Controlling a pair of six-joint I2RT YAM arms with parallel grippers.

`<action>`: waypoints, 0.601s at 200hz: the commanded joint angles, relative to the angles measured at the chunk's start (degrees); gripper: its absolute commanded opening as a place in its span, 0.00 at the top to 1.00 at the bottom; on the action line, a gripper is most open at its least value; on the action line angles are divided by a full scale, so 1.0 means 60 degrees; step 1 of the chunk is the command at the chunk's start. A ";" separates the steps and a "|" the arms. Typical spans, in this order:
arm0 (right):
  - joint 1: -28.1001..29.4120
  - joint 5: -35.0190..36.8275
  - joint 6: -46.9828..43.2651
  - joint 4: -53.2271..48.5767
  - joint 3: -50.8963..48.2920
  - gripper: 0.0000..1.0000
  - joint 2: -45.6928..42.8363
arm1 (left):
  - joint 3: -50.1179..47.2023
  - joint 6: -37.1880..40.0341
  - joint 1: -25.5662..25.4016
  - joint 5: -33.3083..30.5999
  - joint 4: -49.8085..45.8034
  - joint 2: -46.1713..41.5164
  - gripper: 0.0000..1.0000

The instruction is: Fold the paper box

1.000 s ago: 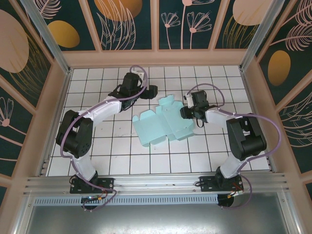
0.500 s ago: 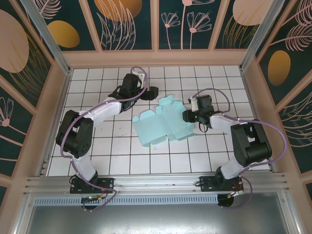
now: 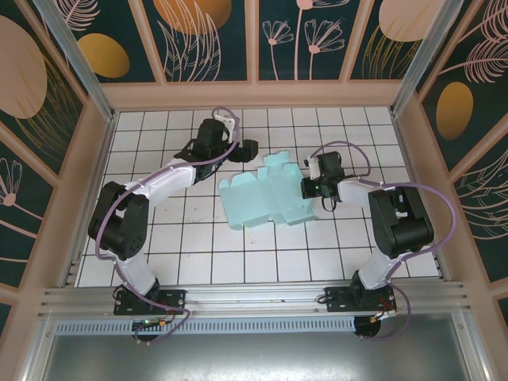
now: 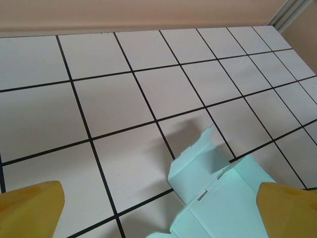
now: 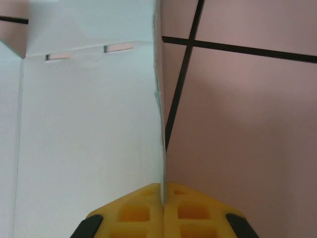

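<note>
The paper box [image 3: 262, 198], a pale aqua creased card, lies partly unfolded in the middle of the white tiled table, with some panels raised. My right gripper [image 3: 306, 189] is at its right edge, and in the right wrist view the yellow jaws of the right gripper [image 5: 163, 191] are shut on the thin upright edge of the paper box [image 5: 89, 124]. My left gripper [image 3: 252, 149] hovers open just behind the box's far left corner. In the left wrist view its yellow fingers [image 4: 29, 210] stand wide apart, with a flap of the paper box [image 4: 223, 198] below and nothing between them.
Peach-coloured walls [image 3: 254, 94] close in the tiled table [image 3: 159, 238] at the back and both sides. An aluminium rail [image 3: 254, 298] with the arm bases runs along the near edge.
My right gripper has closed on the box's right edge. The box has been drawn together and turned a little, its right panels now standing up. The left arm has stayed still.
</note>
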 commanded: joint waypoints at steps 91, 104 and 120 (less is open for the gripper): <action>0.0697 0.1982 -0.1754 0.0396 -0.0388 1.00 -0.1735 | -0.0518 -0.1289 0.0915 0.0688 0.0801 -0.0089 0.01; 0.1008 0.2480 -0.2205 0.0568 -0.0467 1.00 -0.2008 | -0.0454 -0.1545 0.1083 0.0656 0.0720 0.0077 0.01; 0.1424 0.3247 -0.2747 0.0889 -0.0588 1.00 -0.2288 | -0.0366 -0.1900 0.1306 0.0736 0.0691 0.0316 0.01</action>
